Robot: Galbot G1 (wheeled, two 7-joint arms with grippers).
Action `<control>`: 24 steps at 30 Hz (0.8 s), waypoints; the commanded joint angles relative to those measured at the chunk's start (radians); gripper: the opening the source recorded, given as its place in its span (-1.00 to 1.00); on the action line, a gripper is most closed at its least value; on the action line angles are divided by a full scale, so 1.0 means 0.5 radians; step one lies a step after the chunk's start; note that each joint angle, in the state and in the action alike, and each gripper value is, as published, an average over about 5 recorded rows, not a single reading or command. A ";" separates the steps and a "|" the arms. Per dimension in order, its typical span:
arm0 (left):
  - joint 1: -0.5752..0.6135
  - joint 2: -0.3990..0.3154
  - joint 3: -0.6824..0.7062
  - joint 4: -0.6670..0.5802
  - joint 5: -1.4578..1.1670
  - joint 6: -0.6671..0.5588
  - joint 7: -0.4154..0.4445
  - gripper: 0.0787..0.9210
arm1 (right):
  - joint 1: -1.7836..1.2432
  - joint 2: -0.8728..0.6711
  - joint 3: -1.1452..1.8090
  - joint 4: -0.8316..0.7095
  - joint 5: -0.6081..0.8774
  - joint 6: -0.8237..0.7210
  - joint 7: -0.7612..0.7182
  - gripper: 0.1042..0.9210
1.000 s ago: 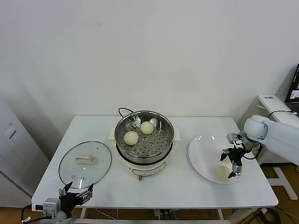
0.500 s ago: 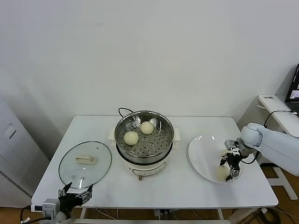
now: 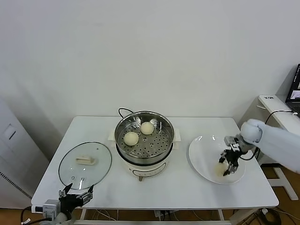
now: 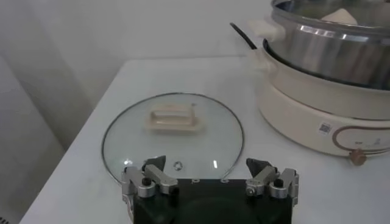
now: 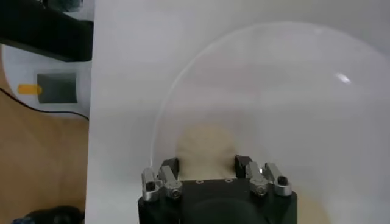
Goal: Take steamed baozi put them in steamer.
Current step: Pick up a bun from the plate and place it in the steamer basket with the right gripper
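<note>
**mika_r:** White wall behind, white table in front, pretty bare setup. Anyone want to list what's in what?

**dtk42:** Sure. Middle of the table is the steamer, a shiny steel basket with a holed floor sitting on a white cooker base, black cord trailing off behind it. Two steamed baozi are inside, lying apart from each other: one toward the robot's left near the front, the other a bit further back. To the robot's right sits a flat white plate with two more buns on it, one down near the plate's front edge. Glass lid with a white handle lies flat on the table on the left side, nothing under it.

**mika_r:** How do the buns look?

**dtk42:** Smooth, round, cream-white, no marks I can spot. The front one on the plate looks pale and soft in the right wrist view.

**mika_r:** And the arms?

**dtk42:** Right gripper is down on the plate, and its jaws sit one on each side of that bun, narrowed in against it. I can't tell if the bun is off the plate. Left gripper is parked low at the table's front edge, just in front of the lid, jaws spread wide with nothing between them.
</note>
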 commanded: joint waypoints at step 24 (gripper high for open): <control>-0.033 0.038 0.040 0.035 -0.003 -0.016 -0.022 0.77 | 0.607 1.224 0.175 -0.184 0.032 1.415 -0.231 0.14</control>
